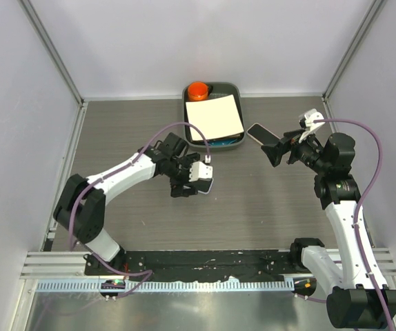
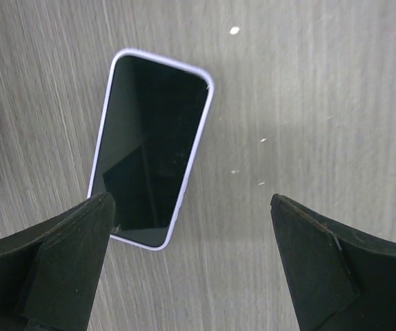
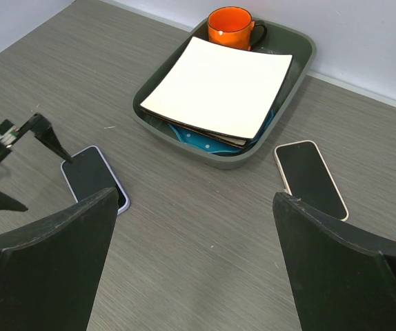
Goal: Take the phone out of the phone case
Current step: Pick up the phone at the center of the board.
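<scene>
A phone in a lavender case [image 2: 150, 148] lies screen up on the grey table; it also shows in the right wrist view [image 3: 93, 178]. My left gripper [image 2: 191, 221] is open just above it, holding nothing, with its left fingertip [image 2: 94, 214] over the phone's near corner. In the top view the left gripper [image 1: 196, 178] covers most of that phone. A second phone with a cream edge [image 1: 259, 132] lies screen up beside the tray, also seen in the right wrist view [image 3: 310, 178]. My right gripper [image 1: 275, 150] is open, empty and raised above the table [image 3: 194, 227].
A dark grey tray [image 1: 238, 88] at the back middle holds a square white plate [image 1: 214, 116] over other dishes and an orange mug [image 1: 199, 90]. The tray [image 3: 301, 62] lies to the left of the cream-edged phone. Frame posts and white walls enclose the table.
</scene>
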### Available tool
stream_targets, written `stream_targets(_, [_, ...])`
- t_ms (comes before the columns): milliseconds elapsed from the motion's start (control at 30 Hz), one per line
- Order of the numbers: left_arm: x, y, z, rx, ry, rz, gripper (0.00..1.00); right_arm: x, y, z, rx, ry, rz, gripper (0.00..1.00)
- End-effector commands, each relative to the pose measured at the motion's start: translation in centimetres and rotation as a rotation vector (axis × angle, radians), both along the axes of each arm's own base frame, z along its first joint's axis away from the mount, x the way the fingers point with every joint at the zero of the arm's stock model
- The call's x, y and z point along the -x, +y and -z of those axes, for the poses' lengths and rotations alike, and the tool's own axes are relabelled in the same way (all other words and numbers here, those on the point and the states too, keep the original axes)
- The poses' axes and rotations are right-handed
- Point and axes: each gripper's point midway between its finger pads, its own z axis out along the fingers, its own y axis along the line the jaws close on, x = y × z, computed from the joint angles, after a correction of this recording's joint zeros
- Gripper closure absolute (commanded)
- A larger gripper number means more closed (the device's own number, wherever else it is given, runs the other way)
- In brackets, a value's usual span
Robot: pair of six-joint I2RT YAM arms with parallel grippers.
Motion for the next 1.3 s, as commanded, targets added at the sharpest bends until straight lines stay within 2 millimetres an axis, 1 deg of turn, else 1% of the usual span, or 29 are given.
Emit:
stream_targets(0, [-3.3, 0.9, 0.7, -0.018, -0.054, 0.057, 0.0, -0.2, 0.0, -1.2, 0.008, -0.047, 0.004, 0.0])
stream_targets(33, [-3.7, 1.2, 1.0, -0.022, -0.042, 0.057, 0.0, -0.2, 0.0, -1.1, 0.008, -0.044, 0.004, 0.0])
stream_targets(67, [-3.6, 1.2, 1.1, -0.006, -0.015, 0.067, 0.0, -0.2, -0.1, -1.1, 0.009, -0.045, 0.004, 0.0])
stream_targets(100, [-4.4, 1.6, 1.4, -0.006, -0.014, 0.077, 0.0, -0.3, -0.1, -1.1, 0.009, -0.044, 0.004, 0.0])
stream_targets(167, [-4.8, 1.8, 1.9, -0.002, -0.005, 0.088, 0.0, -0.3, -0.1, -1.0, 0.011, -0.043, 0.006, 0.0])
stream_targets(200, [-5.3, 2.1, 2.6, -0.019, -0.002, 0.082, 0.0, -0.3, 0.0, -1.0, 0.011, -0.042, 0.004, 0.0])
stream_targets(300, [-6.2, 2.4, 3.5, -0.057, -0.016, 0.083, 0.0, -0.4, -0.1, -0.8, 0.014, -0.039, 0.008, 0.0])
stream_targets(333, [-6.2, 2.5, 4.3, -0.071, -0.006, 0.092, 0.0, -0.4, -0.1, -0.9, 0.013, -0.039, 0.005, 0.0])
stream_targets(400, [-6.4, 2.7, 4.8, -0.091, -0.003, 0.094, 0.0, -0.5, -0.1, -0.7, 0.015, -0.033, 0.008, 0.0])
stream_targets(433, [-6.4, 2.7, 5.4, -0.097, 0.007, 0.098, 0.0, -0.6, -0.1, -0.6, 0.016, -0.033, 0.006, 0.0])
stream_targets(667, [-6.8, 2.9, 7.1, -0.125, 0.024, 0.101, 0.0, -0.7, -0.2, -0.4, 0.019, -0.026, 0.007, 0.0])
stream_targets(833, [-7.4, 3.0, 7.2, -0.12, 0.016, 0.09, 0.0, -0.8, -0.1, -0.3, 0.022, -0.025, 0.005, 0.0])
stream_targets(933, [-7.9, 2.8, 6.8, -0.088, -0.007, 0.081, 0.0, -0.8, -0.1, -0.2, 0.024, -0.025, 0.005, 0.0])
stream_targets(1033, [-8.7, 2.4, 5.8, -0.038, -0.053, 0.065, 0.0, -0.8, -0.2, -0.1, 0.026, -0.021, 0.004, 0.0])
stream_targets(1267, [-8.3, 2.8, 6.4, -0.054, -0.047, 0.086, 0.0, -0.8, -0.1, -0.2, 0.025, -0.023, 0.003, 0.0])
